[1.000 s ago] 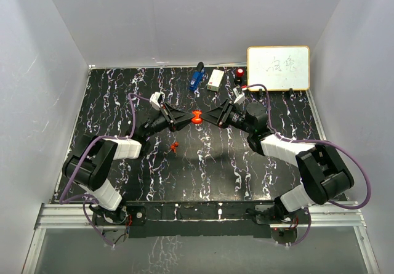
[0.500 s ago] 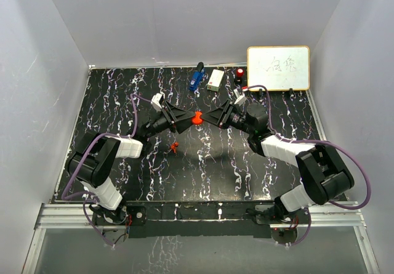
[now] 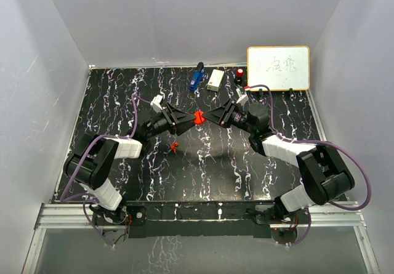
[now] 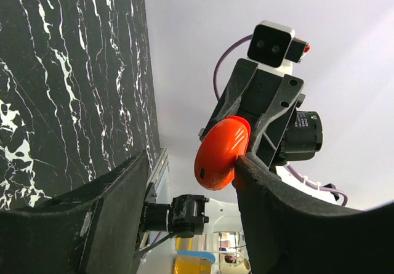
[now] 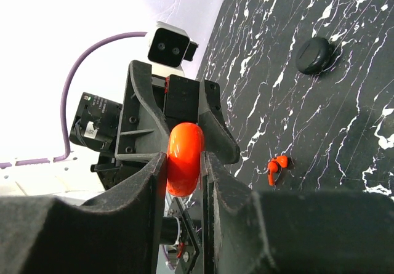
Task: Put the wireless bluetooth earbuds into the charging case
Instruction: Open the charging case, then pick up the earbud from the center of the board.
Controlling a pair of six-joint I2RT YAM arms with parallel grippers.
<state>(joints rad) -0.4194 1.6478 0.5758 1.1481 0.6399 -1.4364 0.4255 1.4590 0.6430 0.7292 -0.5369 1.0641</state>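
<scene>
The charging case, a red round puck (image 3: 198, 117), hangs above the table's middle between both grippers. My right gripper (image 5: 184, 158) is shut on the puck (image 5: 186, 140), its pads flat against both faces. My left gripper (image 4: 192, 163) is open; the puck (image 4: 223, 153) touches one finger, and the other stands well apart. One red-and-black earbud (image 3: 175, 146) lies on the table in front of the left gripper (image 3: 188, 119); it also shows in the right wrist view (image 5: 276, 166). The mostly black earbud is not in view. A black round disc (image 5: 314, 55) lies on the table.
A whiteboard (image 3: 278, 68) leans at the back right. A blue object (image 3: 196, 78), a white box (image 3: 215, 80) and a small red-and-black item (image 3: 239, 73) stand along the back edge. White walls close in the black marbled table (image 3: 123, 95).
Both grippers and the red puck between them have stayed about where they were. The earbud on the table has not moved.
</scene>
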